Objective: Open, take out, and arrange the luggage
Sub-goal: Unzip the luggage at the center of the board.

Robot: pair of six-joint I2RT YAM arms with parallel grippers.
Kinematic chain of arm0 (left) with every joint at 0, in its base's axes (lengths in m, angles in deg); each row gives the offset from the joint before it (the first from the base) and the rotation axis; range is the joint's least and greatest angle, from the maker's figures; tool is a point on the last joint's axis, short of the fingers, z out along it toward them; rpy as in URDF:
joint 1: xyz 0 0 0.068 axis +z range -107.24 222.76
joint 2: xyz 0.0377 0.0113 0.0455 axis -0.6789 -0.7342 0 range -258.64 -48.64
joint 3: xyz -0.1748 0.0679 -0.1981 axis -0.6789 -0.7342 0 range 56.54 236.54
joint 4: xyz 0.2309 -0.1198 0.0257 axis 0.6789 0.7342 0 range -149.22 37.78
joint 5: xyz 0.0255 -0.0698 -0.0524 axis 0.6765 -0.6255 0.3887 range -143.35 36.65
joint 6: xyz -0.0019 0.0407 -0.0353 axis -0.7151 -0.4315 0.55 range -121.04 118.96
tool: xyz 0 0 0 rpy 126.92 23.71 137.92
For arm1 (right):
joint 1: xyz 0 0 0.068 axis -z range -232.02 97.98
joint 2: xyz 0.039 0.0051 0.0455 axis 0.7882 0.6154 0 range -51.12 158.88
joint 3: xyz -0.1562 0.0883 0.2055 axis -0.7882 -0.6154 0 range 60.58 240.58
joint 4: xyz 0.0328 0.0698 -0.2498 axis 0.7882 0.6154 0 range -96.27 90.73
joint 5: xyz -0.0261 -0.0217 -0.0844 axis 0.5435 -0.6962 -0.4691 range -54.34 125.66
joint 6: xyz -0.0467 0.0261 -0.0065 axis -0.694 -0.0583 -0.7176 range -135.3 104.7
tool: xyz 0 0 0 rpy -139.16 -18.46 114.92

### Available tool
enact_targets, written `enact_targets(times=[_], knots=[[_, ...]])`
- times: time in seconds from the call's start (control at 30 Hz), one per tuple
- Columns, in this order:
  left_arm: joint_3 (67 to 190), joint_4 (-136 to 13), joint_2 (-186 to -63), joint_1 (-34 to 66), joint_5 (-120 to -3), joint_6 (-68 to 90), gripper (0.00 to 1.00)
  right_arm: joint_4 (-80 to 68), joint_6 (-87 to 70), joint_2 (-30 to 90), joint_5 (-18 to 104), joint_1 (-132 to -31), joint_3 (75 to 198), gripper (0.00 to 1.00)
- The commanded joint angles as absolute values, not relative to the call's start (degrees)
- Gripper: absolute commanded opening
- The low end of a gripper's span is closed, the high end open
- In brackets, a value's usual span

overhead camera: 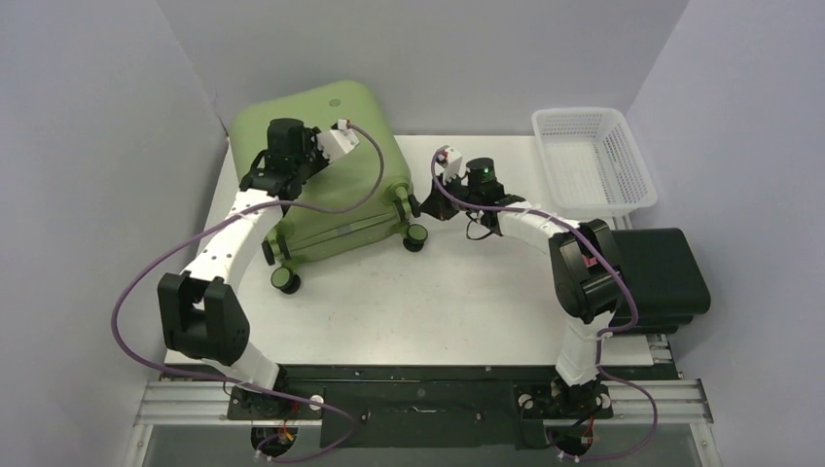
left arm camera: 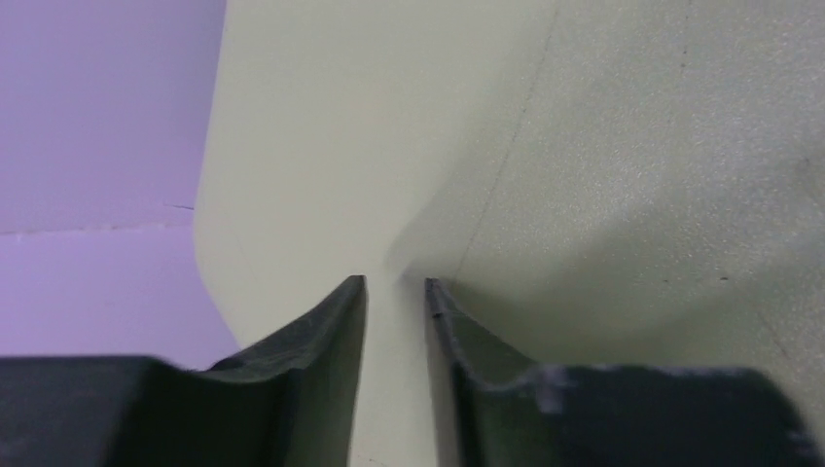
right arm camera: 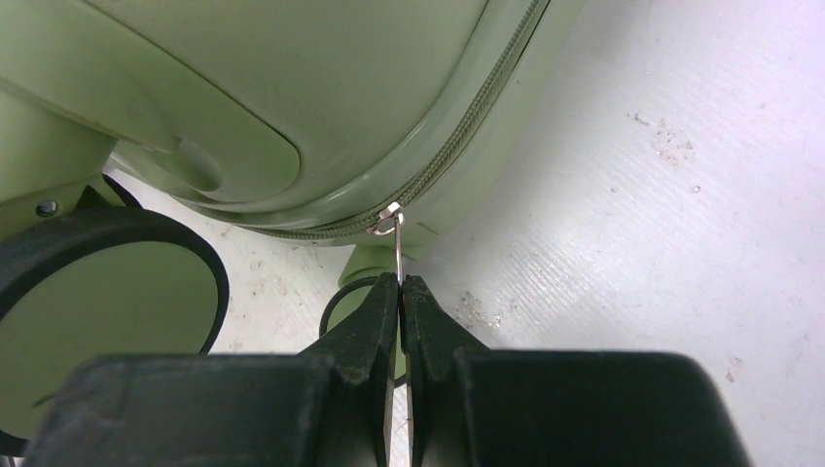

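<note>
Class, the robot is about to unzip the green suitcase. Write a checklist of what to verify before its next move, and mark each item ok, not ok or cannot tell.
1. Right gripper shut on the zipper pull: ok.
2. Zipper track closed along the visible stretch, no snag showing: ok.
3. Left gripper steadying the shell: cannot tell; its fingers stand slightly apart close over it, contact unclear.
4. Luggage lying flat on the table: ok.
5. White basket and black case standing apart from the luggage: ok.
</note>
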State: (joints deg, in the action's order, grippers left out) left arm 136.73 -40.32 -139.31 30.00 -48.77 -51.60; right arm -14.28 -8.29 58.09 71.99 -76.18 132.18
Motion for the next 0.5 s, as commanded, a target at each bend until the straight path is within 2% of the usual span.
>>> enact_targets(times=[0.0, 0.03, 0.13, 0.23, 0.3, 0.47], knots=[[140.61, -30.71, -140.99, 31.35, -54.94, -42.07, 0.35, -16.75, -9.5, 57.77, 66.35, -74.17, 133.04, 0.0], [142.35, -30.59, -141.56, 32.26, -55.42, -36.56, 0.39, -17.04, -9.3, 57.42, 66.52, -74.17, 132.42, 0.0], [151.75, -28.73, -143.69, 34.05, -54.02, -25.17, 0.65, -17.64, -8.97, 56.92, 67.07, -74.17, 131.46, 0.0], [156.62, -26.31, -145.89, 35.88, -48.25, -12.44, 0.77, -18.01, -8.68, 56.55, 67.24, -74.19, 130.78, 0.0], [155.69, -26.57, -144.49, 37.84, -44.93, -4.53, 0.84, -18.22, -8.5, 56.32, 67.31, -74.17, 130.51, 0.0], [148.61, -26.19, -141.05, 45.79, -41.78, 9.07, 0.81, -18.57, -8.61, 56.13, 67.27, -74.17, 130.53, 0.0]])
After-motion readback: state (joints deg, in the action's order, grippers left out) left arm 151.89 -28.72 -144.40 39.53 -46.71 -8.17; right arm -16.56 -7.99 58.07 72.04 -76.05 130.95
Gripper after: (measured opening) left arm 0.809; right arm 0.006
